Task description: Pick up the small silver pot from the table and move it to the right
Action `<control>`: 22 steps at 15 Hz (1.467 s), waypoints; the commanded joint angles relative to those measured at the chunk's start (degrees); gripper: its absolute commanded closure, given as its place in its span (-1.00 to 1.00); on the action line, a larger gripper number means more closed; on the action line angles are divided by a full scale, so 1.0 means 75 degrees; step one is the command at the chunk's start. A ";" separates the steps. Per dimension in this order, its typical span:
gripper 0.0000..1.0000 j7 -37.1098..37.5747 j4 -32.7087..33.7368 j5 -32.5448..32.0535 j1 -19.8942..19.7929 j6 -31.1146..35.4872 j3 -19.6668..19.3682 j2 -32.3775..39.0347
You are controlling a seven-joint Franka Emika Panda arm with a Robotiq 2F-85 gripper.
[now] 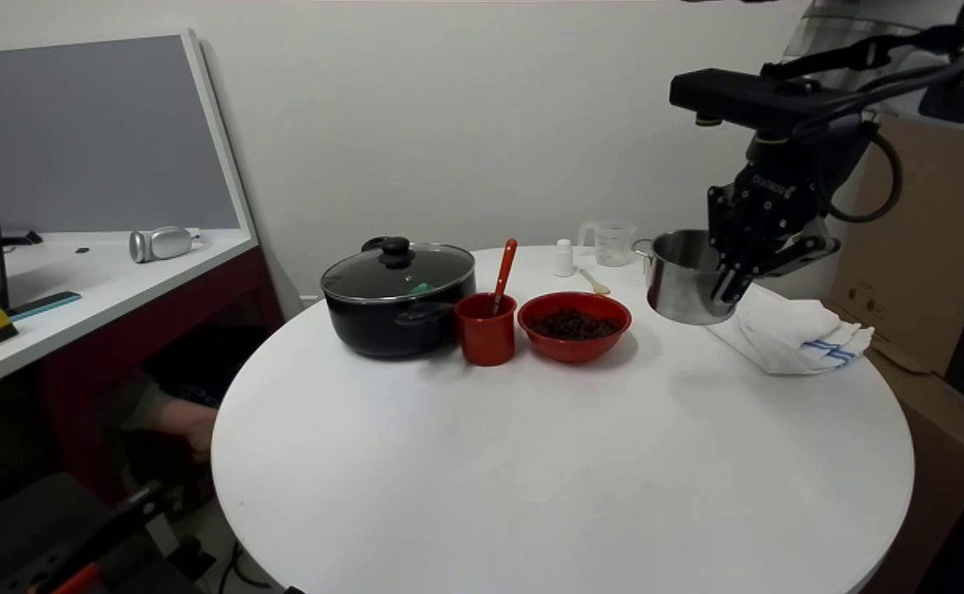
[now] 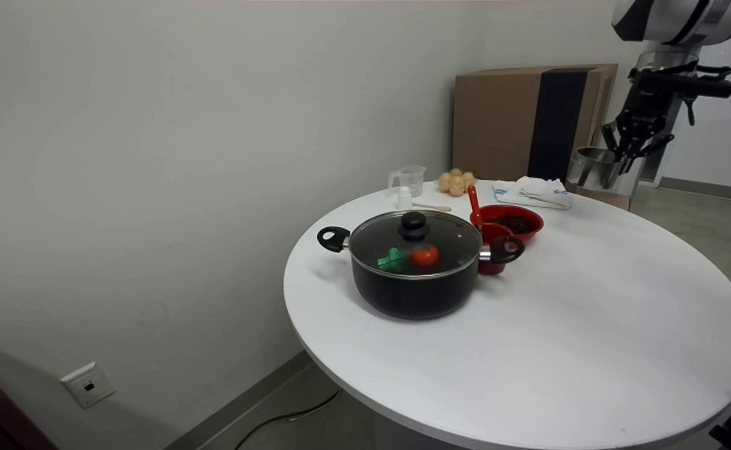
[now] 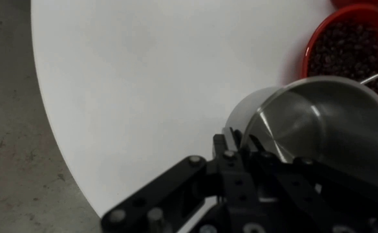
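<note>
— How is the arm (image 2: 684, 22) placed?
— It is seen at the upper right in both exterior views, its top cut off by the edge, with the wrist (image 1: 836, 54) set above the gripper (image 1: 726, 290)
— And how is the gripper aimed?
— It is pointed downward, but tilted, so that its tips are slanted toward the left in both views
— The fingers (image 3: 220, 147)?
— They are clamped close together; in the wrist view they are framed at the bottom, with dark linkages (image 3: 153, 187) splayed to either side
</note>
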 commanded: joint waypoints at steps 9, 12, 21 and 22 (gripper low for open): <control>0.91 0.2665 0.2142 0.0231 -0.0269 -0.1158 -0.0202 0.1540; 0.98 0.2942 0.1959 0.0072 -0.0087 -0.1027 -0.0329 0.1481; 0.98 0.5882 -0.0469 -0.1409 0.1943 0.2242 -0.1332 0.0990; 0.98 0.5944 -0.0600 -0.1385 0.1961 0.2442 -0.1238 0.0953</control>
